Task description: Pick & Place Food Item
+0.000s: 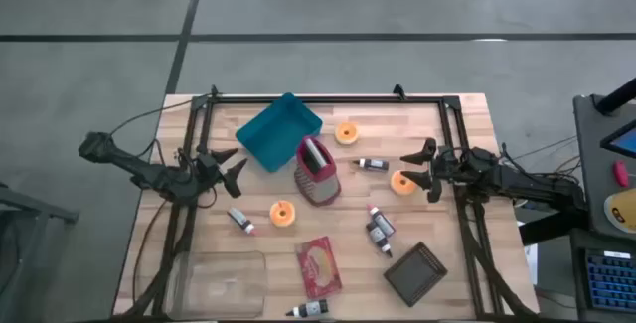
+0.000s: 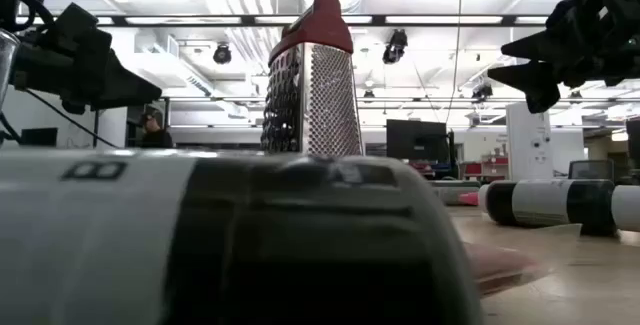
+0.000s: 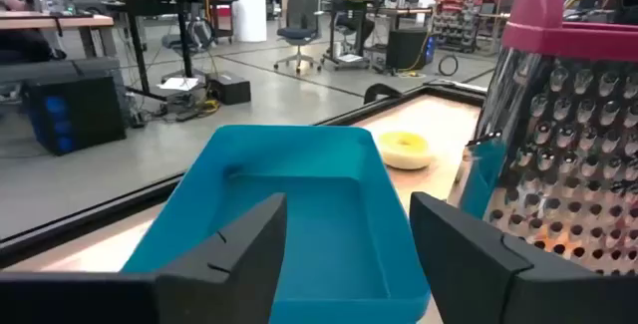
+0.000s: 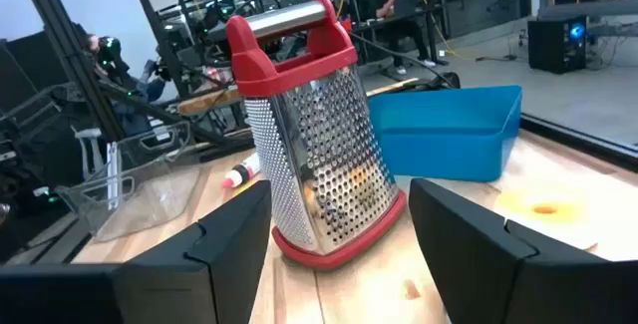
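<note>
**Both hands waited open, nothing yet picked**

Nearest to the front edge of the bench (image 1: 447,114) lay a clear plastic container (image 1: 221,281), a red food packet (image 1: 320,266), a dark square box (image 1: 415,273) and a small tube (image 1: 308,310). All but the packet and the tube stood apart from each other, so I judged a hand could come down between them without pushing anything.

Further in, one orange round food piece (image 1: 282,213) lay alone in the middle, and this free position probably made it the easiest one to take. A second orange round piece (image 1: 402,183) lay just beside the right hand (image 1: 425,165), and some small bottles (image 1: 380,229) were near it.

The left hand (image 1: 231,171) hovered at the left side rail with its fingers spread and holding nothing. The right hand was likewise released and empty, at the right side rail. Both pointed inward to the red-topped grater (image 1: 316,172), which stood upright between them and could block a straight crossing.

Behind the grater sat the blue tray (image 1: 279,131), touching or almost touching it; I could not tell which. The tray was empty and I judged it the likely place for the food. A third orange piece (image 1: 346,133) lay near the far rail, where the frame left little room.
</note>
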Tool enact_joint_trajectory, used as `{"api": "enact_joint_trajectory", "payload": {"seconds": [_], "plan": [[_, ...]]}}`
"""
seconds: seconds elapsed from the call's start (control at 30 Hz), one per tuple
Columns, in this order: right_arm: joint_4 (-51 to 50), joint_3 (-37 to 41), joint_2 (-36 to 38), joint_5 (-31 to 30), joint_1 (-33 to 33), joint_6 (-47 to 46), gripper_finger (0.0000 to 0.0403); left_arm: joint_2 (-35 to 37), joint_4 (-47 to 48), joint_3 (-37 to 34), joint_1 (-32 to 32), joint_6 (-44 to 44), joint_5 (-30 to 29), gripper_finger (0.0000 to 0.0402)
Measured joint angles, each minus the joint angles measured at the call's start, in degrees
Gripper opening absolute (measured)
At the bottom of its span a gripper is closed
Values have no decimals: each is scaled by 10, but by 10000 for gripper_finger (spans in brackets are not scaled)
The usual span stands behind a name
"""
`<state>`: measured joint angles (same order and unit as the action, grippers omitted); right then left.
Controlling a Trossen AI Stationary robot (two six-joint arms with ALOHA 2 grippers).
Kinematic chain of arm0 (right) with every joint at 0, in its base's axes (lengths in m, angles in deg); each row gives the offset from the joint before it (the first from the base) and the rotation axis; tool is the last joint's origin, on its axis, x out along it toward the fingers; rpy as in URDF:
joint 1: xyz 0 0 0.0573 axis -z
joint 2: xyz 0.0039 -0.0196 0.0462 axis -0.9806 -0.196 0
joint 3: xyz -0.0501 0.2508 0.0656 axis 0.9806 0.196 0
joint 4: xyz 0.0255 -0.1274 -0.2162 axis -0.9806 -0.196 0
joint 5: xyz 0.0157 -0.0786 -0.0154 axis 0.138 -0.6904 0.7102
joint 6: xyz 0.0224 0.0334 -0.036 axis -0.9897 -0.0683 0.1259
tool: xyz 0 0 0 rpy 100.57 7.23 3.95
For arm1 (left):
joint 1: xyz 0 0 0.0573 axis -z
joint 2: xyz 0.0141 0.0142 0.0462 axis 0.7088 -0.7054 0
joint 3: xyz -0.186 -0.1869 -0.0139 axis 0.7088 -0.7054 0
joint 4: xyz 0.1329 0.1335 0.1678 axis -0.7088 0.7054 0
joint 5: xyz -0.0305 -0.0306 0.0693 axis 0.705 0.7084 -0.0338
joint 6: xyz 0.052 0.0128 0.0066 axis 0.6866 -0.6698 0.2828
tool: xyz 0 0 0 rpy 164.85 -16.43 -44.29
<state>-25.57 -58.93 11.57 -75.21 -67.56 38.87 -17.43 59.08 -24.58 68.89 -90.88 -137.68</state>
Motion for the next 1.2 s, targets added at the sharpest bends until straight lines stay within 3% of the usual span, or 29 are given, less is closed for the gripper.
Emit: {"api": "enact_joint_trajectory", "payload": {"seconds": [0.4, 0.93, 1.07, 1.2], "plan": [[-1, 0, 0, 0, 0, -19, 235, 0, -14, 0, 0, -4, 58, 218], [0, 0, 0, 3, 0, 9, 235, 0, -15, 0, 0, 2, 58, 218], [17, 0, 0, 3, 0, -48, 235, 0, -15, 0, 0, 11, 58, 218], [26, 0, 0, -5, 0, -47, 235, 0, -13, 0, 0, 12, 59, 218]]}}
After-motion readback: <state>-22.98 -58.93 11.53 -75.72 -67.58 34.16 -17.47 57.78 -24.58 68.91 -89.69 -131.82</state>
